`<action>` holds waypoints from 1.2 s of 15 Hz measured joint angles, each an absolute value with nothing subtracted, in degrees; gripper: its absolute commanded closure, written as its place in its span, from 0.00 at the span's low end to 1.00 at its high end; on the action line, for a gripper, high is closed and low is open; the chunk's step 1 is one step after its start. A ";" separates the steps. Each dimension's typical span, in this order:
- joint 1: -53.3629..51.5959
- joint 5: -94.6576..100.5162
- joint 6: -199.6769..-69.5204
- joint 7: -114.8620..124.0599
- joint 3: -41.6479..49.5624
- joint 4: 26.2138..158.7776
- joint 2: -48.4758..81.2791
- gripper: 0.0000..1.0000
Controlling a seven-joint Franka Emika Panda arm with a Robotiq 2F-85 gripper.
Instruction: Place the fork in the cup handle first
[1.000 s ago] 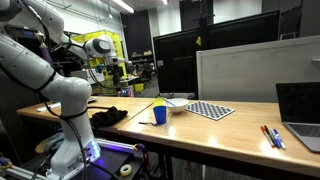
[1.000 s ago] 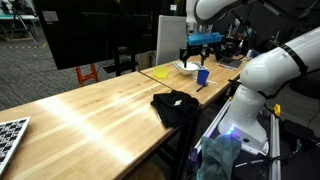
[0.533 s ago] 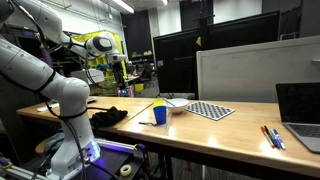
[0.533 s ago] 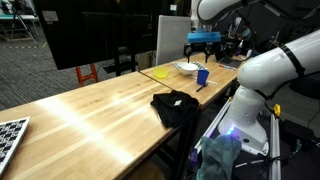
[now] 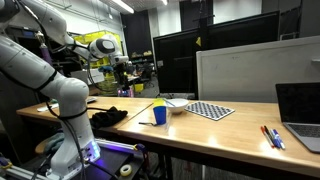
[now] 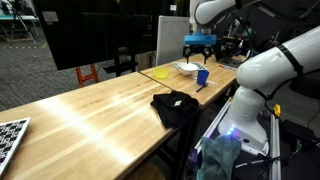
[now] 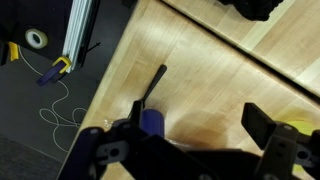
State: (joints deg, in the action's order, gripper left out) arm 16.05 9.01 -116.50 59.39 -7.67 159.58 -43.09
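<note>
Looking across a long wooden table (image 5: 240,128) in a lab crowded with dark monitors and panels. Sharing that surface: a checkered board (image 5: 210,110), a pale bowl (image 5: 178,104), a crumpled black cloth (image 5: 108,115), and red and blue pens (image 5: 272,136) near a laptop (image 5: 300,105).

Keeping its height over the last second, the gripper (image 5: 122,65), and now hanging high above the table's far end in both exterior views, well clear of everything on it. Showing wide-spread fingers (image 7: 105,150) in the wrist view, with nothing held between them.

Still lying flat on the wood, the fork (image 7: 152,85), one end reaching close to the blue cup (image 7: 150,122), possibly touching it, though the wrist view is too blurred to settle that. Appearing in an exterior view only as a thin dark sliver (image 5: 146,123) just beside the cup (image 5: 159,114), and probably the same dark streak below the cup (image 6: 203,76) in an exterior view. Standing upright, the cup, near the table edge and close to the bowl.

Meaning little progress yet: hovering rather than closing in, so the pickup is not under way. Calling next for a descent onto the fork, gripping it so the handle can be tipped downward into the cup's mouth. Risking a nudge to the light cup, given how near the fork lies to it.
</note>
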 measured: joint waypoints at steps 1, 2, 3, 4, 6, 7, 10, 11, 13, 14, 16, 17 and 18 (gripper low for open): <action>16.04 9.01 -116.49 59.38 -7.64 159.58 -43.20 0.00; 16.02 9.01 -116.49 59.38 -7.64 159.57 -43.23 0.00; 16.01 9.01 -116.49 59.38 -7.64 159.57 -43.21 0.00; 16.00 9.01 -116.49 59.38 -7.62 159.57 -43.17 0.00; 15.99 8.48 -116.52 60.49 -7.59 159.57 -42.92 0.00; 15.98 7.98 -116.70 61.70 -7.62 159.57 -42.60 0.00; 15.88 6.32 -118.48 66.55 -7.65 159.58 -40.97 0.00; 15.87 5.90 -119.50 68.22 -7.67 159.58 -40.26 0.00; 15.91 5.66 -121.76 71.31 -7.66 159.60 -38.64 0.00; 15.99 5.66 -122.87 72.69 -7.57 159.61 -37.66 0.00; 16.34 5.67 -124.88 74.74 -7.11 159.62 -35.37 0.00; 16.55 5.67 -125.77 75.46 -6.71 159.64 -34.09 0.00; 16.78 5.69 -126.58 75.98 -6.08 159.66 -32.75 0.00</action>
